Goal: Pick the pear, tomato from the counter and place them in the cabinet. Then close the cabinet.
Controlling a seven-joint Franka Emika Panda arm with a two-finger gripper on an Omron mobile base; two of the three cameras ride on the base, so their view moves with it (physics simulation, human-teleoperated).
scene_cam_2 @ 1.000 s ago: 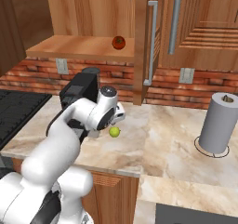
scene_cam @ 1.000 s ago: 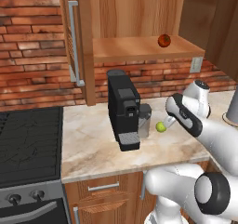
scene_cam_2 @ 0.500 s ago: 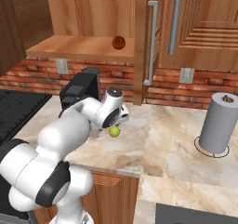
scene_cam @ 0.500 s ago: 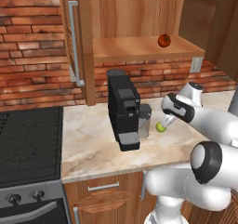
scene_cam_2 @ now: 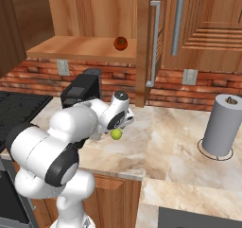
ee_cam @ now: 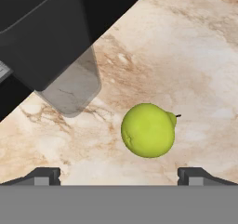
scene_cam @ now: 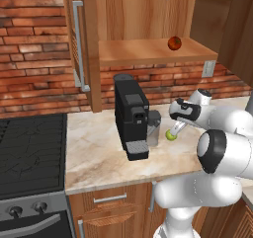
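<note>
the pear (ee_cam: 148,130) lies on the beige marbled counter (scene_cam: 99,148), just beside the black coffee machine (scene_cam: 130,114). the tomato (scene_cam: 174,43) sits on the open wooden cabinet's (scene_cam_2: 82,48) shelf against red brick. the gripper (ee_cam: 119,175) hangs above the pear, jaws spread wide, holding nothing.

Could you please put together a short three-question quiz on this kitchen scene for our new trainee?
1. True or false: the tomato already sits on the cabinet shelf.
2. Where does the pear lie? A) on the stove B) on the counter, beside the coffee machine C) inside the cabinet
3. Fill in: the tool above the pear stands ____ , holding nothing.

Key: 1 true; 2 B; 3 open.
</note>
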